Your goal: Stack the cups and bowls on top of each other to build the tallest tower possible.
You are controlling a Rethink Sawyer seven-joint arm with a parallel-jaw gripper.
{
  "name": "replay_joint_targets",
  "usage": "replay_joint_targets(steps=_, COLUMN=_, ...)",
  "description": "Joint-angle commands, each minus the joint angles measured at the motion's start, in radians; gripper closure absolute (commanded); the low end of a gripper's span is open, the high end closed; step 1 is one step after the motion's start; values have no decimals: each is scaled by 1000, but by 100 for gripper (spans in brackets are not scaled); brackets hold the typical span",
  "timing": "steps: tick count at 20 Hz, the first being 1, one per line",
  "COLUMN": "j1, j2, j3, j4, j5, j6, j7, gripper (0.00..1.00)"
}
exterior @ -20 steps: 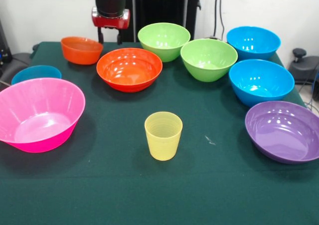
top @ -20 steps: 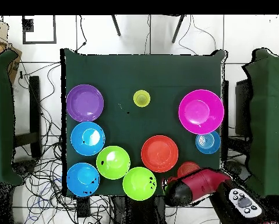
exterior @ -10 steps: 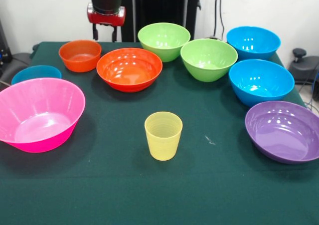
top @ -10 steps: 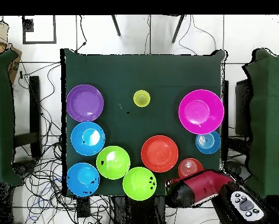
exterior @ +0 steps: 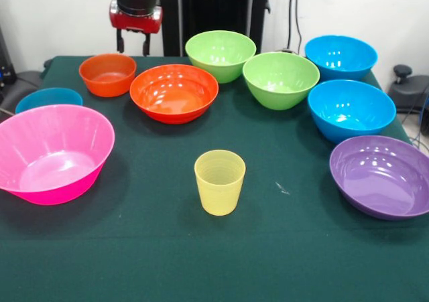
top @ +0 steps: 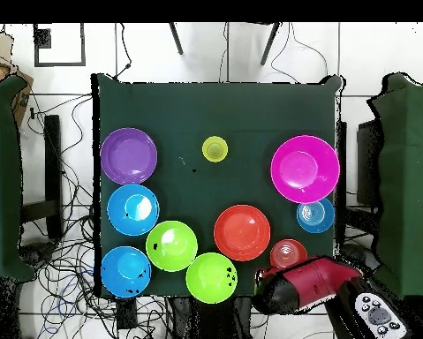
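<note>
The gripper (exterior: pixel 133 47), fingers apart and empty, had lifted and drawn back from above the small orange bowl (exterior: pixel 108 73), now mostly uncovered

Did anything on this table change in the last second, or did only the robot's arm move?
The hand rose and drew back from the small orange bowl, which now stands mostly uncovered and level where before it looked tipped beside the hand. The yellow cup, the pink bowl and the other bowls stayed where they were.
</note>
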Motion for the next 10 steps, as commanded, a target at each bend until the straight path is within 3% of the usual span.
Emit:
replay_joint_targets(steps=1, j1=-2, j2=4, j3=69, j4=-67, j5=4, j6=-76, j7=-49, gripper=0)
replay_joint_targets(steps=10, j1=-40, j2=43, j3=91, j4=-65, j5=44, j6=-17, j7=-97, gripper=0)
